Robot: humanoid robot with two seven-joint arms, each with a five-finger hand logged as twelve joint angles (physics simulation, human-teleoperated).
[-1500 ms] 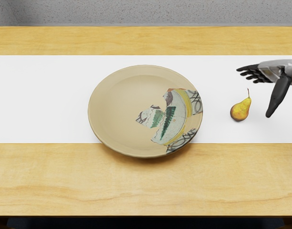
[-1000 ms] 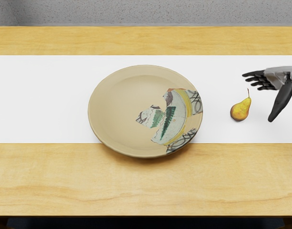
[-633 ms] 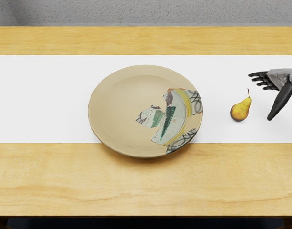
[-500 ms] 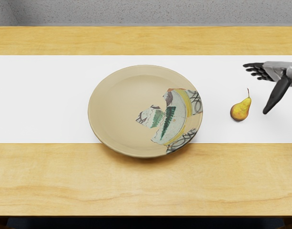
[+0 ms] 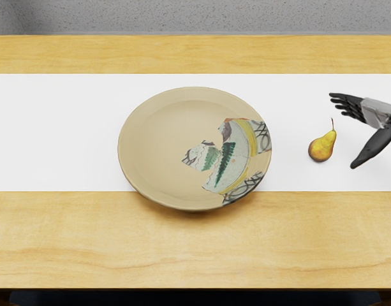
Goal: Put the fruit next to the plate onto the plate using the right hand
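A small yellow-orange pear (image 5: 323, 146) with a red stem lies on the white runner, a short way right of the plate. The tan plate (image 5: 158, 140) has a painted green and grey pattern on its right side and holds nothing. My right hand (image 5: 358, 131) enters from the right edge and hovers just right of the pear, apart from it. Its dark fingers (image 5: 344, 104) are spread and its thumb points down toward the cloth. It holds nothing.
A white runner (image 5: 61, 134) crosses the wooden table (image 5: 182, 242) from left to right. A grey floor strip shows beyond the table's far edge.
The right hand has wavered near the right edge, drifting slightly right and lower, with the thumb swung outward. The pear and plate have not moved.
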